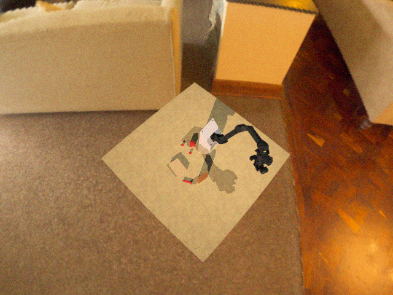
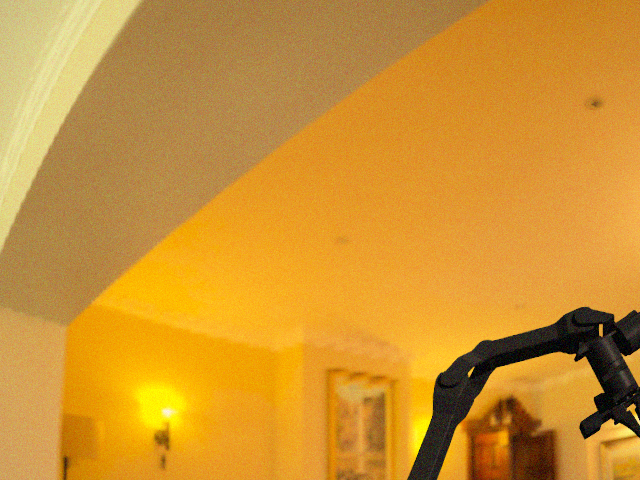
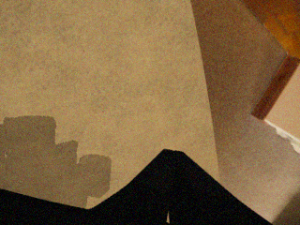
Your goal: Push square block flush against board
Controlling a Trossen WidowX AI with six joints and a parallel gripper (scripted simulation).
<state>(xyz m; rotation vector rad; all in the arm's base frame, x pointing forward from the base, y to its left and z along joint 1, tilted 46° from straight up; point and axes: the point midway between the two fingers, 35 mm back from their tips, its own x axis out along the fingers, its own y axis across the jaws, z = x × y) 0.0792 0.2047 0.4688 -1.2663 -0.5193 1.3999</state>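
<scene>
Black parallel-jaw gripper (image 1: 261, 165) is fully closed with nothing between its fingers, which meet at a thin seam in the wrist view, pointing down over the tan square mat (image 1: 196, 222) near its right corner. Pale beige square block (image 1: 177, 167) lies flat on the mat well off to the gripper's left in the top view, and the brown wooden board (image 1: 202, 177) sits between them, slightly below, apart from the block with a visible gap. Black arm (image 1: 244, 129) arches back to the white base box (image 1: 209, 134), up-left of the gripper, with small red markers (image 1: 192, 143) just beyond it.
</scene>
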